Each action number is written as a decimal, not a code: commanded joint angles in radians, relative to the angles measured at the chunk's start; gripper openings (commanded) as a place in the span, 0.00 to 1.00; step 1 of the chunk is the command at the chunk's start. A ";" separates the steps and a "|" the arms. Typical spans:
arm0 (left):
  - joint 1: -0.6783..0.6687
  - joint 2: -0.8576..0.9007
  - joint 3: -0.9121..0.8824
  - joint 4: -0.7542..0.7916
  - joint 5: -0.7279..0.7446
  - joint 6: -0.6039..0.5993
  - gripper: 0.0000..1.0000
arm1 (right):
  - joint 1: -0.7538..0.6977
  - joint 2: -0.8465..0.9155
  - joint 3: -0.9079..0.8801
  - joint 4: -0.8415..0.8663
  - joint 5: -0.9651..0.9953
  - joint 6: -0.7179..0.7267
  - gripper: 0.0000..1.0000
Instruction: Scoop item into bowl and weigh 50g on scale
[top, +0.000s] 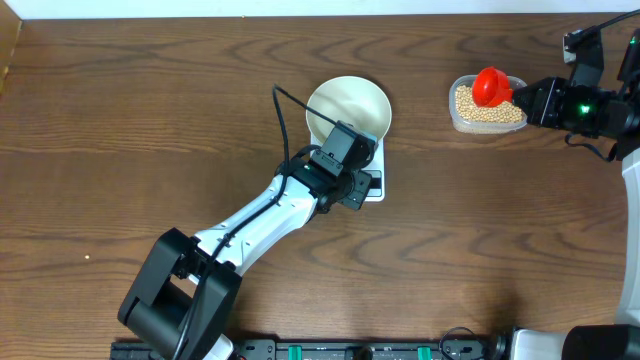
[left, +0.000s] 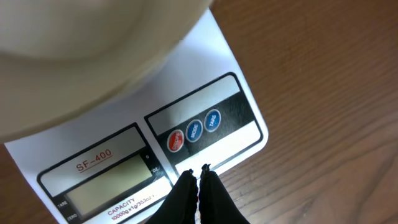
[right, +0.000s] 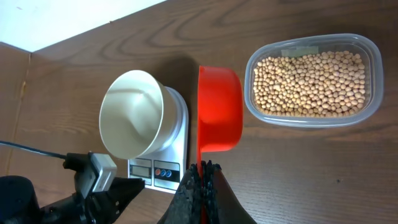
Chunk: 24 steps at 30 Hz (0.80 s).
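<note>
Closed tip to tip, the left claw (left: 199, 171) holds nothing; it hangs just above the front edge of the scale (left: 205, 74), close to the row of round buttons (left: 194, 131), though whether it touches the casing cannot be told; the display (left: 109, 186) shows no digits that can be read. Behind the buttons, the bowl (top: 348, 108) sits on the scale's platform, and its inside looks bare in the right wrist view. Well apart from the scale, on the right arm's side, the right claw (right: 204, 168) is clamped on the handle of a red scoop (right: 219, 106), whose cup looks empty; from overhead the cup sits over the clear tub (top: 455, 112), where all the beans (right: 311, 78) lie, none yet at the scale.

By these signs the step in hand is preparing the scale, not scooping; the left claw seems set to press a button, probably to switch on or zero with the bowl in place. That calls for a short, straight push on one button without nudging the scale or bowl; afterwards, the scoop must dip into the beans and carry them across to the bowl.
</note>
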 joint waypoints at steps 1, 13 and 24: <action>0.001 0.023 -0.007 -0.001 -0.009 0.081 0.07 | -0.003 -0.005 -0.003 -0.010 -0.022 -0.034 0.01; 0.001 0.113 -0.007 0.068 -0.022 0.080 0.07 | -0.003 -0.005 -0.003 -0.031 -0.019 -0.052 0.01; 0.001 0.113 -0.006 0.112 -0.072 0.080 0.07 | -0.003 -0.005 -0.003 -0.038 -0.019 -0.052 0.01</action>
